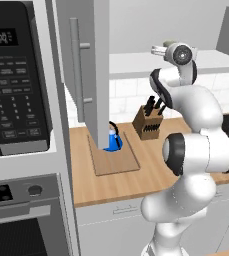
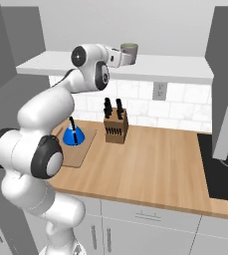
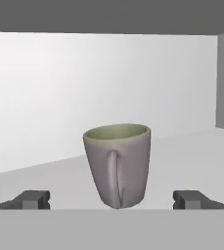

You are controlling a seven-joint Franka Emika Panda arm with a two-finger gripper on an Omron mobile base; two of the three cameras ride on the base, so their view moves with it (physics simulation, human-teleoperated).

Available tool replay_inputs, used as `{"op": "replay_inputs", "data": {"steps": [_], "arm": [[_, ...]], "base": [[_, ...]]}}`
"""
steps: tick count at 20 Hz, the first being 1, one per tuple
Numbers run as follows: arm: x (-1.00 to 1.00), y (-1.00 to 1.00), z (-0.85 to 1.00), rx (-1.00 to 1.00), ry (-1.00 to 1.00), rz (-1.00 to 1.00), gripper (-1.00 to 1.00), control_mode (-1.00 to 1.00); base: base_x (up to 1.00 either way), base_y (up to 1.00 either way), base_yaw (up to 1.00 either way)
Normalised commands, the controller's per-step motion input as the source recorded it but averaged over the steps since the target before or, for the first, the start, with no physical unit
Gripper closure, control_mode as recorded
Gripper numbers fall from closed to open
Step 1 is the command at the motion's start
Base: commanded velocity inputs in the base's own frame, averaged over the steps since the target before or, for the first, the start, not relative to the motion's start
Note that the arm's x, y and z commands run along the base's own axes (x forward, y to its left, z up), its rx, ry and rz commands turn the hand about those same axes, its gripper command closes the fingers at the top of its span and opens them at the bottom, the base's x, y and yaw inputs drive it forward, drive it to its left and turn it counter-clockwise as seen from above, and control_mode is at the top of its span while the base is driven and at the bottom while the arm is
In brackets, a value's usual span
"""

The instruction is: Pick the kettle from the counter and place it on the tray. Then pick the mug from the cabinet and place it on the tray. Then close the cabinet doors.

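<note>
You've got the grey cabinet point(image 3: 108, 14) open up top, its white shelf point(image 2: 160, 67) running along the wall, 1 of the cabinet doors point(image 1: 88, 65) swung out toward you in the left base view with its long silver bar handle point(image 1: 76, 60), another door point(image 2: 225, 74) hanging open at the right of the right base view. Below it the counter point(image 2: 155, 164) stretches out in light wood, with a black microwave point(image 1: 13, 75) and oven point(image 1: 21, 220) column at its left end and a black cooktop point(image 2: 220, 167) at its right. Your arm point(image 1: 196, 145) is raised, hand up at shelf level. The tray point(image 1: 113, 157) lies flat on the counter near the left end. The kettle point(image 2: 73, 135), blue with a black handle, sits upright on the tray, partly hidden behind the door in the left base view. A brown knife block point(image 2: 116, 127) stands on the counter just right of the tray, apart from it. The mug point(image 3: 118, 163) stands upright on the shelf, handle facing your hand camera. Your gripper point(image 3: 111, 200) has its jaws spread wide, 1 finger on each side of the mug, neither touching it, nothing held.
</note>
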Motion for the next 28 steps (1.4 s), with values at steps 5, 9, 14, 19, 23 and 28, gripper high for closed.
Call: {"op": "replay_inputs", "data": {"steps": [5,9,14,19,23,28], "arm": [[0.29,-0.02,0.00,0.00,0.00,0.00,-1.00,-1.00],[0.28,-0.13,0.00,0.00,0.02,0.00,-1.00,-1.00],[0.13,-0.09,0.00,0.01,0.00,0.00,-1.00,-1.00],[0.08,-0.06,0.00,0.00,0.00,0.00,-1.00,-1.00],[0.12,-0.05,-0.01,0.00,0.00,0.00,-1.00,-1.00],[0.06,-0.15,0.00,0.01,0.00,0.00,1.00,-1.00]], "base": [[0.00,0.00,0.00],[0.00,0.00,0.00],[0.00,0.00,0.00],[0.00,0.00,0.00],[0.00,0.00,0.00],[0.00,0.00,0.00]]}}
